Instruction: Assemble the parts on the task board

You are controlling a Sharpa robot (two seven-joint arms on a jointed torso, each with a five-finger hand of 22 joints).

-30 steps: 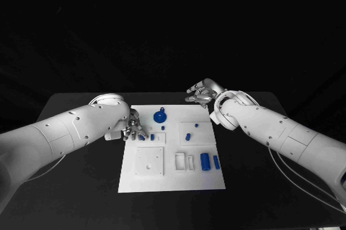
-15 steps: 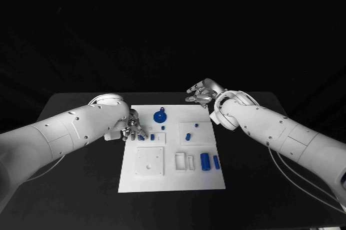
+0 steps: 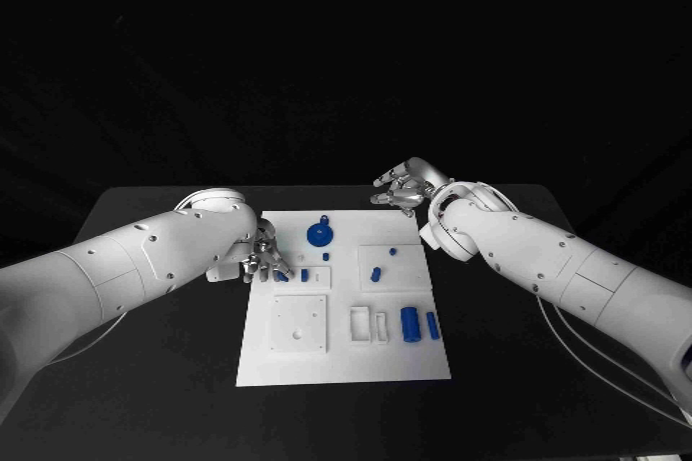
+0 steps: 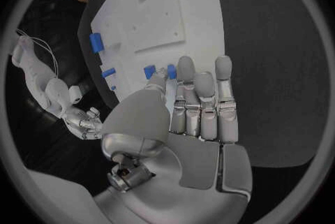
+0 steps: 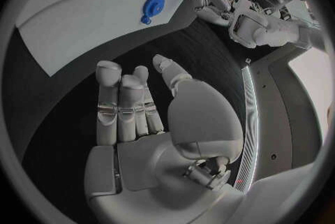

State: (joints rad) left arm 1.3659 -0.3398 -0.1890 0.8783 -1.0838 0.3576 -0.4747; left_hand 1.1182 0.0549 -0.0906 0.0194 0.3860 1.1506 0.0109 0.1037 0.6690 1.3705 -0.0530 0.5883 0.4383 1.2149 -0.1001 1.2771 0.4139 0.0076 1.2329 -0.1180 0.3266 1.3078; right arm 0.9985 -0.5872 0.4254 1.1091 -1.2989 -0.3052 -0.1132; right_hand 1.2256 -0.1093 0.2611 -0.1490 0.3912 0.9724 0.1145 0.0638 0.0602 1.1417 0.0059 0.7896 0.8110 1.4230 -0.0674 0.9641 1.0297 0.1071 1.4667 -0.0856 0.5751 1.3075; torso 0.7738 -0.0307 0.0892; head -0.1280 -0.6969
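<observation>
Head view: the white board (image 3: 346, 326) lies mid-desk (image 3: 144, 381). The left hand (image 3: 264, 260) hovers at its 10 o'clock edge beside a small blue part (image 3: 303, 274), grasping nothing I can see. The right hand (image 3: 405, 185) hangs off the board's 1 o'clock corner, fingers loose, released.

Left wrist view: fingers (image 4: 202, 95) straight, thumb and index finger on either side of a small blue part.

Right wrist view: hand (image 5: 147, 118) empty above the dark desk; a blue disc (image 5: 153, 4) sits on the board.
</observation>
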